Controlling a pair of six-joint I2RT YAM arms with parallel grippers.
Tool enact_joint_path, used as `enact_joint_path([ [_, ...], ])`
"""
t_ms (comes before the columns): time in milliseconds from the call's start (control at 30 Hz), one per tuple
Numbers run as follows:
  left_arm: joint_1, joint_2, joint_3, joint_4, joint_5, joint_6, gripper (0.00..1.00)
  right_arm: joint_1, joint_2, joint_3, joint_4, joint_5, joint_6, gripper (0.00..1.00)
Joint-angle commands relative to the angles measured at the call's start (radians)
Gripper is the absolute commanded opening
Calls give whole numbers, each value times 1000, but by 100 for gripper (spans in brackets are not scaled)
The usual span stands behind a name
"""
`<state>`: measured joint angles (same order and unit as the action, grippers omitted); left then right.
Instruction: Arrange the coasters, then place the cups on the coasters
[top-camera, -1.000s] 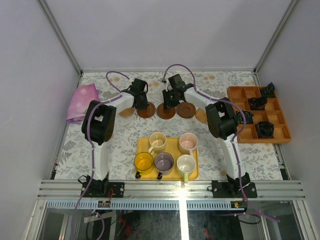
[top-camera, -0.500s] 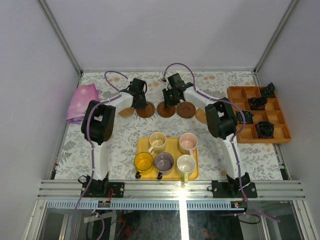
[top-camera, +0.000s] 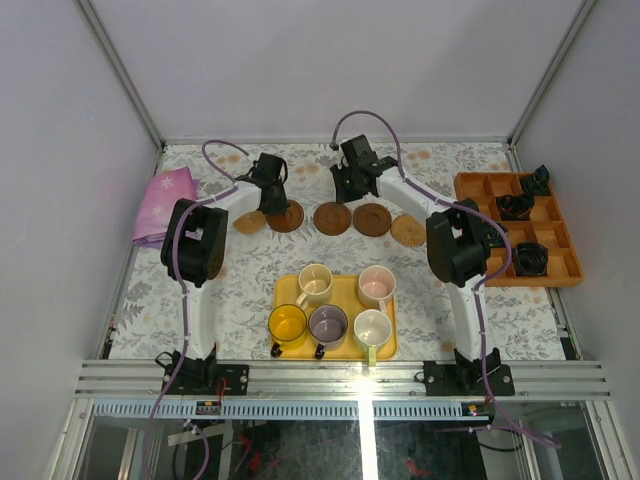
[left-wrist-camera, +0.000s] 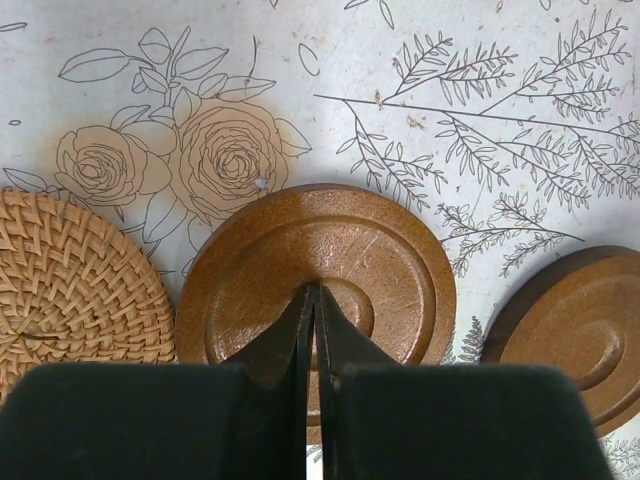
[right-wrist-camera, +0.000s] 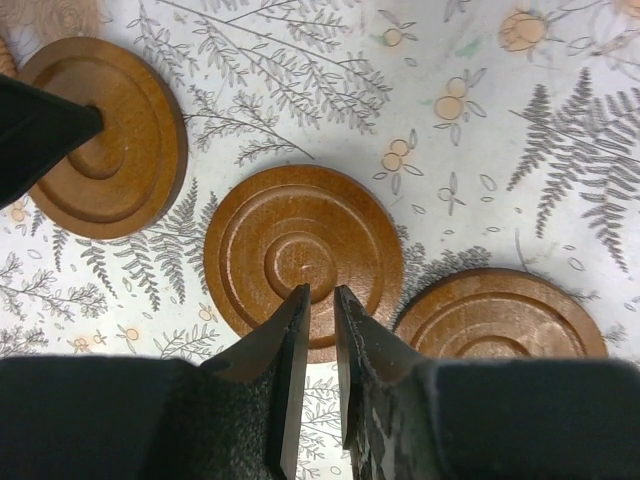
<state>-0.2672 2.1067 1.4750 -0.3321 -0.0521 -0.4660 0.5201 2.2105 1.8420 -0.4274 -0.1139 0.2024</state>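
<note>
Five coasters lie in a row: a woven one (top-camera: 248, 222), three brown wooden ones (top-camera: 286, 217) (top-camera: 332, 218) (top-camera: 372, 218), and a woven one (top-camera: 408, 231). My left gripper (top-camera: 276, 198) (left-wrist-camera: 312, 290) is shut, its tips over the centre of the left brown coaster (left-wrist-camera: 320, 250); I cannot tell whether they touch it. My right gripper (top-camera: 340, 196) (right-wrist-camera: 320, 292) hovers over the middle brown coaster (right-wrist-camera: 300, 250), its jaws a narrow gap apart and holding nothing. The yellow tray (top-camera: 285, 292) holds the cups: cream (top-camera: 315, 283), pink (top-camera: 376, 285), yellow (top-camera: 287, 323), purple-grey (top-camera: 328, 323), pale green-white (top-camera: 372, 327).
A pink cloth (top-camera: 165, 205) lies at the far left. An orange compartment box (top-camera: 470, 185) with small black objects stands at the right. White walls close off the table at the back and both sides.
The right gripper has drawn back towards the far side, uncovering the middle brown coaster. The left brown coaster has shifted slightly left. The right arm's elbow has swung to the right.
</note>
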Motion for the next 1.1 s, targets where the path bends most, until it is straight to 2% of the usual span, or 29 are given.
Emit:
enact_joint_path([
  [0,3,24,11,2,40,17,0,4,-61,-21,6,96,-14,22],
  [267,-14,19,-4,21,84,15,0,-2,-78,-91,4,264,46,8],
  [700,-30,34,-13,22,105,10,0,-30,-94,-145,-18,368,133,5],
  [1067,-42,32,-38,27,117,-3,0,-64,-104,-176,-24,368,166,5],
])
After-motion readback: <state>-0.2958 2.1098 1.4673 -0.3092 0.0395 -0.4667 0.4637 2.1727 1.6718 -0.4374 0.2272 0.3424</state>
